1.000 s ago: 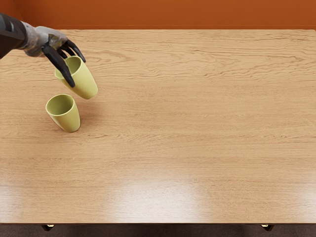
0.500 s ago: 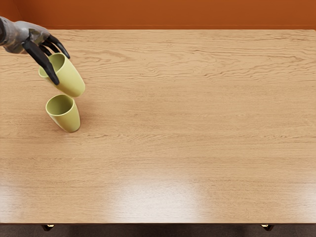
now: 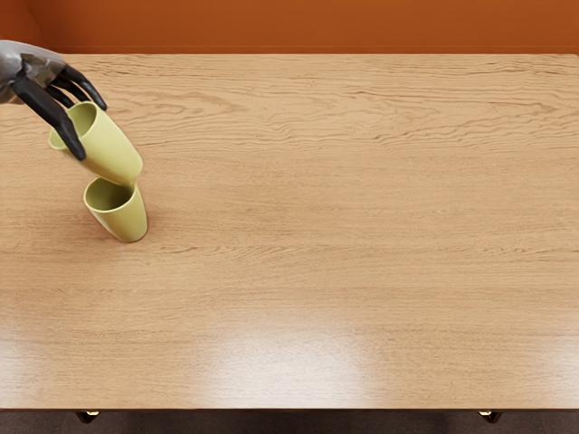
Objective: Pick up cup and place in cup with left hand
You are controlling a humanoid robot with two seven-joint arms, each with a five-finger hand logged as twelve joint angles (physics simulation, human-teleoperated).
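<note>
My left hand (image 3: 90, 131) comes in at the upper left, its dark fingers closed around the upper part of a yellow-green cup (image 3: 113, 152). This held cup is tilted, its mouth toward the upper left and its base toward the lower right. A second yellow-green cup (image 3: 128, 221) stands on the table just below, with its opening up. The held cup's base overlaps the far rim of the standing cup in the picture; whether they touch, I cannot tell.
The wooden table (image 3: 344, 226) fills most of the view, its front edge running along the bottom. Behind its far edge is an orange wall (image 3: 317, 25).
My left hand and the held cup have moved left, bringing the cup's base over the standing cup's rim in the picture. The standing cup has not moved.
</note>
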